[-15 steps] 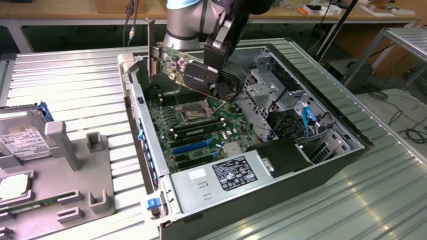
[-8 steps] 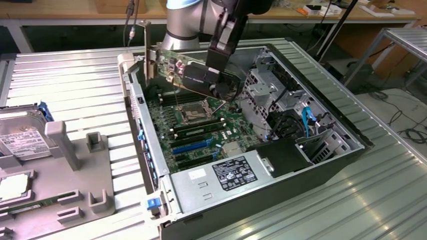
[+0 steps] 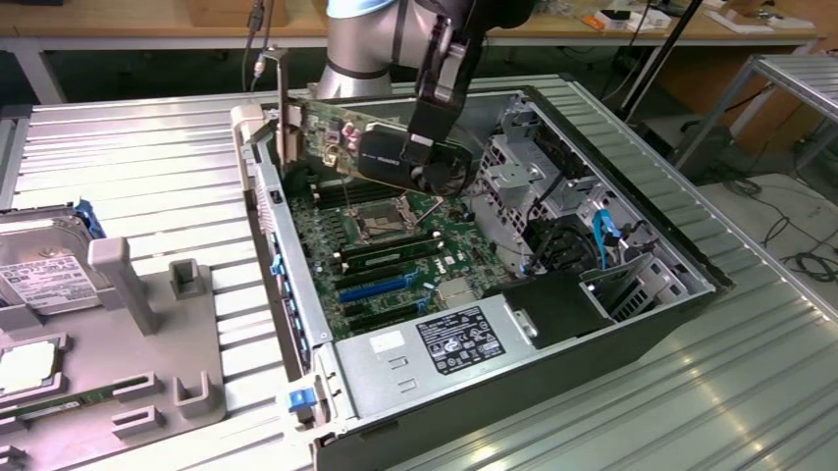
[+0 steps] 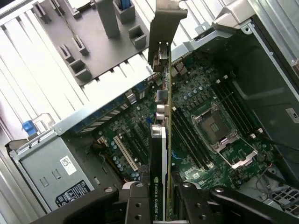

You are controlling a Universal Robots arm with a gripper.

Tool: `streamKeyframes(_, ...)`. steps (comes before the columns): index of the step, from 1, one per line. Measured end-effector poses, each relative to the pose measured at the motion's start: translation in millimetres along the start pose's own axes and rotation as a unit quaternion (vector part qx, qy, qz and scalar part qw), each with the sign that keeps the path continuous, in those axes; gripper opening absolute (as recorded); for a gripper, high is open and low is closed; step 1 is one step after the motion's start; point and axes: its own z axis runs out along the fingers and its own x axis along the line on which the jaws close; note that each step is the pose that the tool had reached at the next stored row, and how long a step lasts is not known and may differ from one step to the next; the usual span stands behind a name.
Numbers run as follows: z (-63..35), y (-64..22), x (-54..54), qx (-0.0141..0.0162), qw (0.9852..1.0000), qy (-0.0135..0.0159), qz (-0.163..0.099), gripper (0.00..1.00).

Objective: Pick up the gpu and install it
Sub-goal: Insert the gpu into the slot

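Hand [image 3: 430, 149] clamped on flat dark gpu [image 3: 343, 145], thin silver bracket [image 3: 281, 98] at end, above green motherboard [image 3: 408, 247].

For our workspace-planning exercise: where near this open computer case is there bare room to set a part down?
Bare table: the strip at the exterior view's right of the case, and the patch beyond the grey fixture. Crowded: inside the case, where the end effector holds the gpu.

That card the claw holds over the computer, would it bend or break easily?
Probably stiff: the gpu juts out straight though the gripper clamps only its heatsink end. Likely fragile, with small bare parts on its green board. Its metal bracket, far from the grip, may tip it.
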Motion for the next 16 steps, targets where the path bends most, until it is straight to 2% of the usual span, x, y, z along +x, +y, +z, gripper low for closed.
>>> streamKeyframes(8,0.0,0.0,0.0,-0.001,0.999,0.0046,-0.044,0.27)
streamKeyframes(12,0.0,0.0,0.0,-0.0017,0.9974,0.0075,-0.071,0.27)
streamKeyframes(16,0.0,0.0,0.0,-0.0024,0.995,0.0105,-0.1,0.27)
